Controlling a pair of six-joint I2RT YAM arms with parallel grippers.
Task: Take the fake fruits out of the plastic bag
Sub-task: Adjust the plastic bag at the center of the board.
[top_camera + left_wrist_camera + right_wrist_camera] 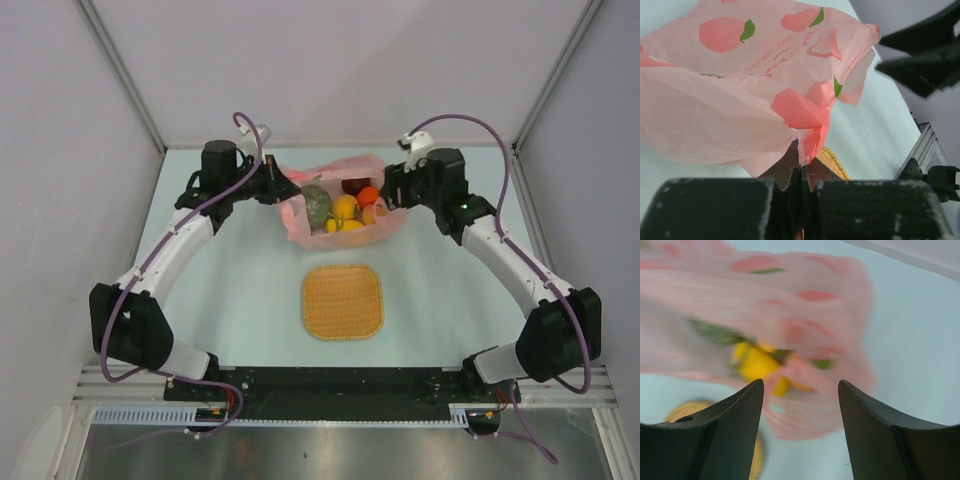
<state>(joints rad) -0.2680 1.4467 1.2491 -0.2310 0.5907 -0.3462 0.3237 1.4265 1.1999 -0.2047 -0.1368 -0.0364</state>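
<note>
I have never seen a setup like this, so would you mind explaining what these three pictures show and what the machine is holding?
Two robot arms stand at a table's near edge. The overhead picture looks down on both; the other two come from cameras on each wrist. On the table lie a woven mat and a pink plastic bag holding fake fruits. The left gripper is shut, pinching the bag's edge. The right gripper is open beside the bag, holding nothing.

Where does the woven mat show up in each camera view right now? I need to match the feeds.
Top external: woven mat at centre, nearer the arm bases than the plastic bag.
Left wrist: a sliver low, right of centre, under the bag's edge.
Right wrist: blurred tan patch at lower left, partly behind the finger.
Shared landmark: the plastic bag.
</note>
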